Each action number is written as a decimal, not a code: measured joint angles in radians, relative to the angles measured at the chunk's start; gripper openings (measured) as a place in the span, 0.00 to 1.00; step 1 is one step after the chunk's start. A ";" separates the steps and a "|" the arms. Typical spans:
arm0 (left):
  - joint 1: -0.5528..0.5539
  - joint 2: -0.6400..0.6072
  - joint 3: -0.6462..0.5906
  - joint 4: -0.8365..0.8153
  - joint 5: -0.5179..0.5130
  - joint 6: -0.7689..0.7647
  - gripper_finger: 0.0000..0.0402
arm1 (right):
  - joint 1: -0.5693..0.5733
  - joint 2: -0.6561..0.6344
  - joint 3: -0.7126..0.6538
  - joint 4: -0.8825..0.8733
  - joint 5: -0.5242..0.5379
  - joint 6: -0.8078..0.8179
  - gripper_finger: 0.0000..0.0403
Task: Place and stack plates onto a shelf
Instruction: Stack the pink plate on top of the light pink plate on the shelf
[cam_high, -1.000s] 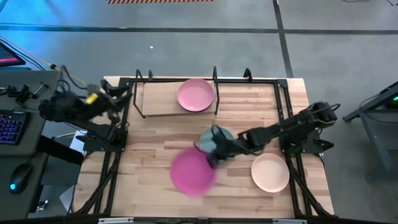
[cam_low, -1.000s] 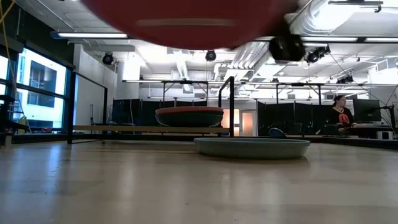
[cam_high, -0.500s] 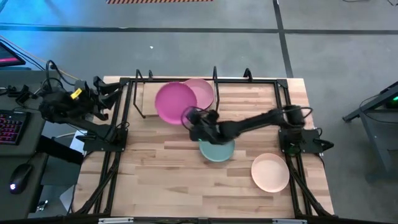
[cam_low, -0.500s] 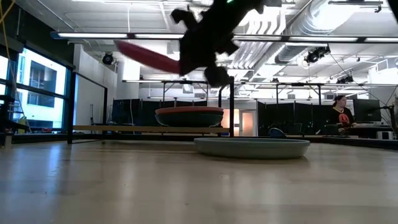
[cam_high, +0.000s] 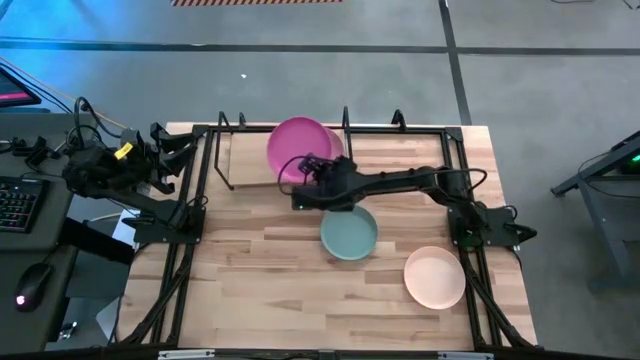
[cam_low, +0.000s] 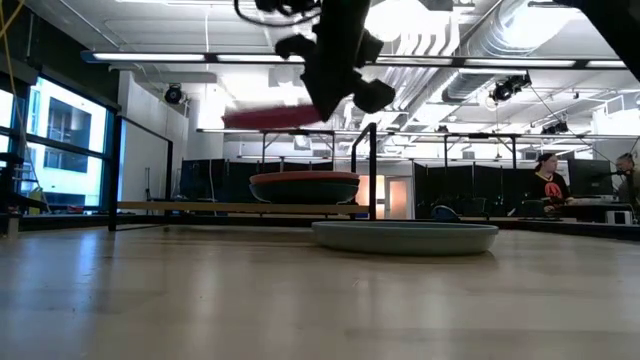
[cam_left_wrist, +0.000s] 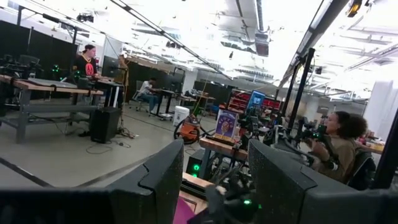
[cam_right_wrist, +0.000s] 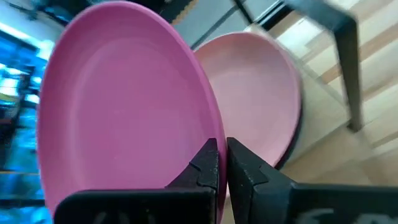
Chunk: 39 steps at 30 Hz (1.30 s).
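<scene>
right tool (cam_right_wrist: 222, 163) clenched on magenta plate (cam_high: 305, 146), above light pink plate (cam_right_wrist: 264, 106) – hidden overhead

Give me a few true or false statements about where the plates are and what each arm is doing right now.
1. The right gripper holds the magenta plate by its rim. True.
2. The magenta plate already rests on the light pink plate. False: it hangs above it, over the shelf.
3. The light teal plate lies on the shelf. False: it lies on the tabletop.
4. The cream plate lies on the tabletop. True.
5. The left gripper grips a plate. False: it waits empty off the table's left edge.
</scene>
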<state>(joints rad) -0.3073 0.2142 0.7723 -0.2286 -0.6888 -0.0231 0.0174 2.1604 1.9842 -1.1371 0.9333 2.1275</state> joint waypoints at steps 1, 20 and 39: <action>0.000 0.000 0.000 0.001 0.000 0.000 0.42 | -0.007 0.001 -0.001 -0.020 -0.015 -0.002 0.00; 0.000 0.000 0.000 0.001 0.000 0.000 0.42 | -0.084 0.011 -0.003 -0.100 -0.107 -0.041 0.00; 0.000 0.000 0.000 0.000 -0.003 0.000 0.42 | -0.103 0.011 -0.003 -0.152 -0.100 -0.087 0.19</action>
<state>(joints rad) -0.3073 0.2142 0.7723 -0.2282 -0.6914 -0.0231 -0.0859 2.1712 1.9812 -1.2888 0.8336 2.0409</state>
